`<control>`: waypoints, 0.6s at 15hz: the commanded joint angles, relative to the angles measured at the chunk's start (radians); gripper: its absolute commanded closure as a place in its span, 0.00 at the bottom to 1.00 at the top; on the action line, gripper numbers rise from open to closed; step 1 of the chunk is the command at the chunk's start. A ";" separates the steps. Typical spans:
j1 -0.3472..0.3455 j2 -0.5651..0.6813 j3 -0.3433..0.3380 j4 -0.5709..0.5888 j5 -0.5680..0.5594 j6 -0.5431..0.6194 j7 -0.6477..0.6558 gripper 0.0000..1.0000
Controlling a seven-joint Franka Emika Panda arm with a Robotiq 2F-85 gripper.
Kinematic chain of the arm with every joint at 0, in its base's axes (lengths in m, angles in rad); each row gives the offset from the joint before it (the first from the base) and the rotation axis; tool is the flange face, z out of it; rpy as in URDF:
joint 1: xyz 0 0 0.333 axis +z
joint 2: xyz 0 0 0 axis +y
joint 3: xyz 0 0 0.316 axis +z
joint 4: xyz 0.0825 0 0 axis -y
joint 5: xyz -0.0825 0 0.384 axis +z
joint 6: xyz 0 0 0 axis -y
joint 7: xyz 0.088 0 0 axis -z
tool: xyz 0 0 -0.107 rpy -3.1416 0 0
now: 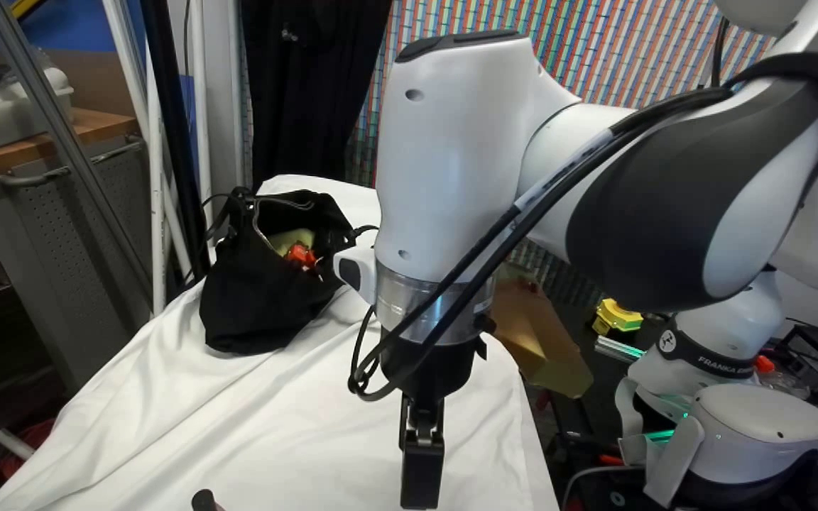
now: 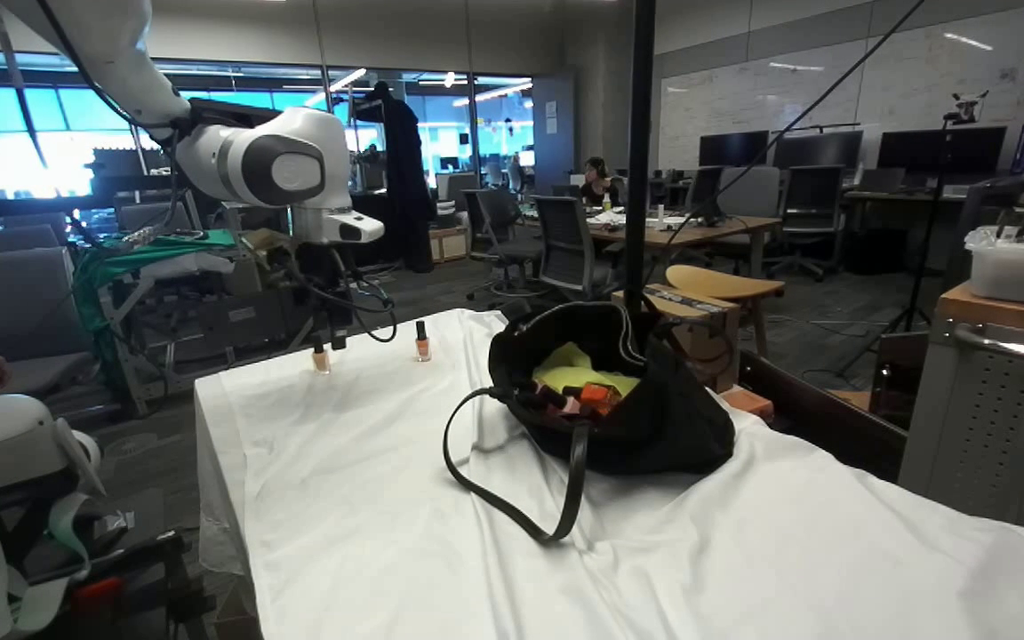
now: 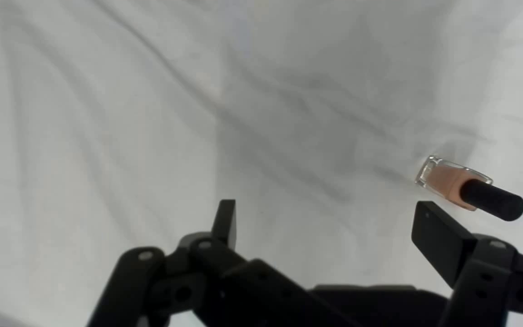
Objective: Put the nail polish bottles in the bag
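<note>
In an exterior view, the gripper [image 1: 422,497] hangs tips-down over a white cloth [image 1: 295,440], seen edge-on, so that its spread cannot be read from this side. Behind and to the left of the gripper sits the slouched black bag [image 1: 253,305], its mouth showing a yellow-green lining [image 1: 294,238]. Farther left of the gripper stands a gray cart [image 1: 61,234]; to the gripper's right is a white robot base [image 1: 757,426]. A bottle [image 1: 204,499], cut by the lower edge, shows its black cap to the gripper's left. In an exterior view, the bag lies to the right of the gripper and nearer the viewer, a looped handle [image 2: 574,482] resting on the cloth; nail polish bottles [image 2: 598,397], orange-red and pink among dark caps, lie heaped inside it, their number unclear. A peach bottle [image 2: 322,361] stands upright at the gripper's tips, any contact lost against the dark surroundings, and another peach bottle [image 2: 423,348] stands upright to the gripper's right, toward the bag. In the wrist view, the gripper is released: its fingers [image 3: 441,240] are spread wide, with bare cloth between them. A peach-coloured bottle [image 3: 445,180] with a black cap rests on the cloth just outside one of the gripper's fingers.
</note>
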 commanded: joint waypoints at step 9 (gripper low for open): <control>0.054 0.109 0.028 0.102 0.111 0.026 -0.040 0.00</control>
